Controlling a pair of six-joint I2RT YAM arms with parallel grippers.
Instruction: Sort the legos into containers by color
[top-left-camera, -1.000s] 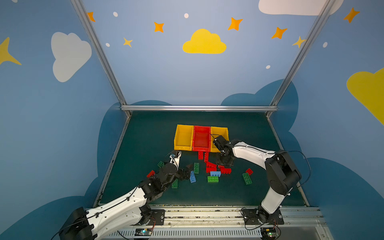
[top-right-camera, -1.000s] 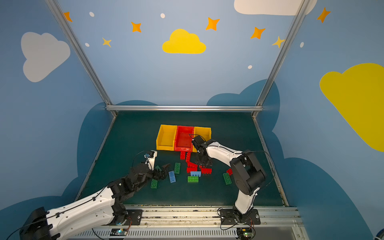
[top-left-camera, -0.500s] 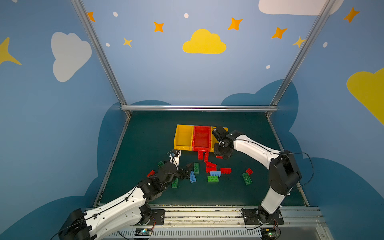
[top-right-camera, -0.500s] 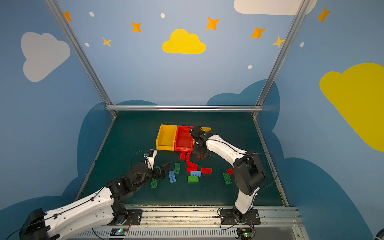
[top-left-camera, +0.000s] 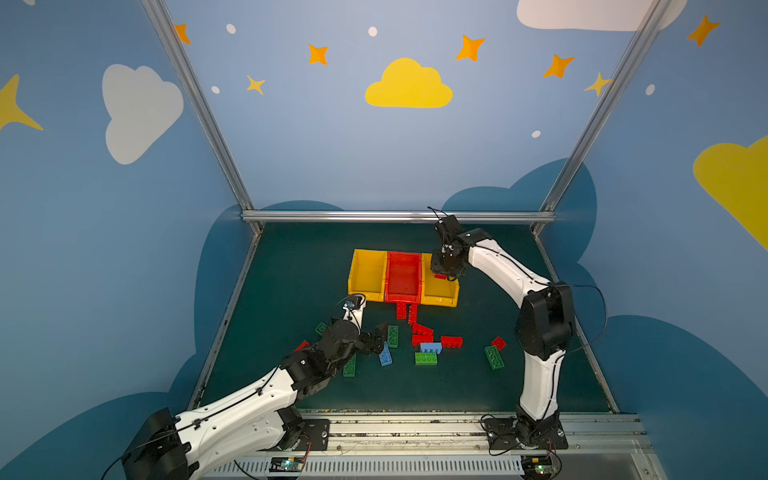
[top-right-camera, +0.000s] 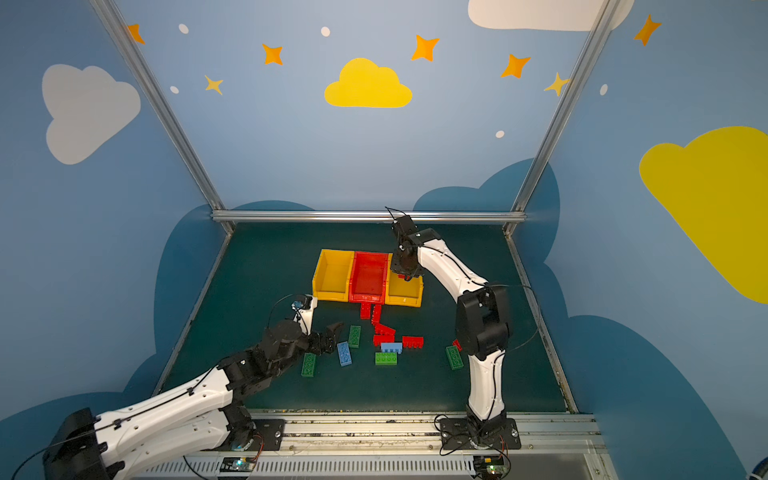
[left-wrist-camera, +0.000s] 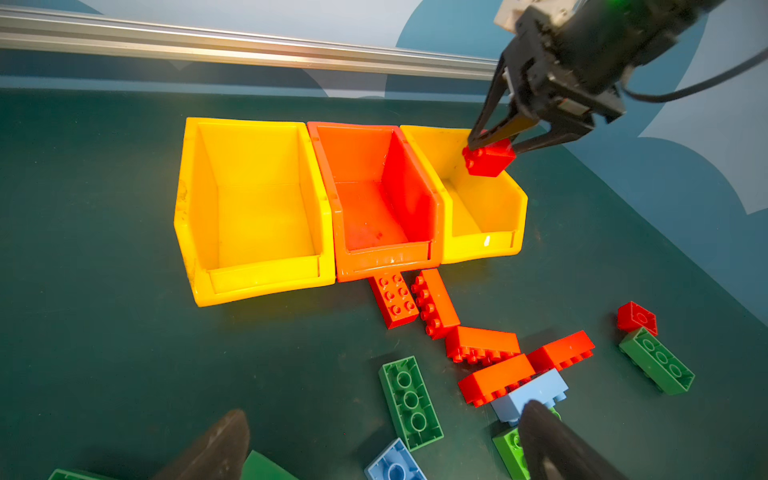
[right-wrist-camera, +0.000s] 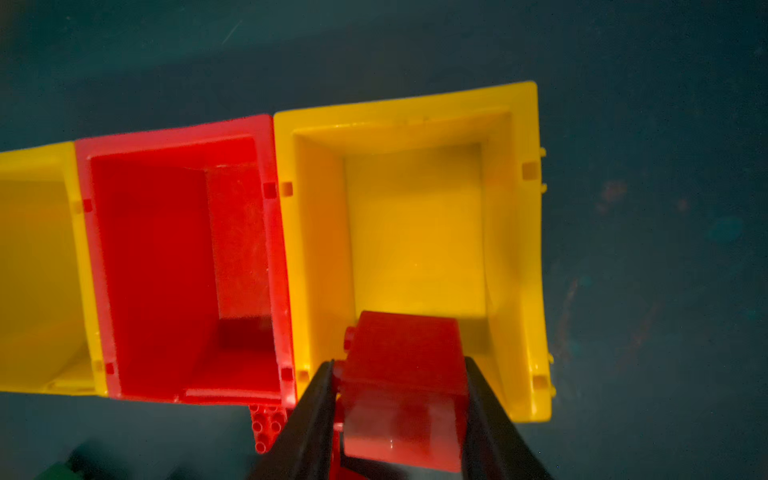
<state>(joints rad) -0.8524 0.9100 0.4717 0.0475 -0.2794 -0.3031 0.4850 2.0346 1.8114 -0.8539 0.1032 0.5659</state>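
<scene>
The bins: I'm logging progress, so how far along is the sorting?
Nothing sorted yet: all three bins look empty. The right gripper holds a red brick above the right-hand yellow bin; the left gripper hangs open. The other bricks lie on the mat.

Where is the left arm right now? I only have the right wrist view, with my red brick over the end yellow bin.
Observer: The left gripper hangs open and empty, low, beside a blue brick.
Operator: Is the other yellow bin empty? It's cut off for me.
Observer: Yes, the left wrist view shows that yellow bin with nothing in it.
Operator: Any red near my side?
Observer: A small red brick lies beside a green brick, off to the right in both top views.
</scene>
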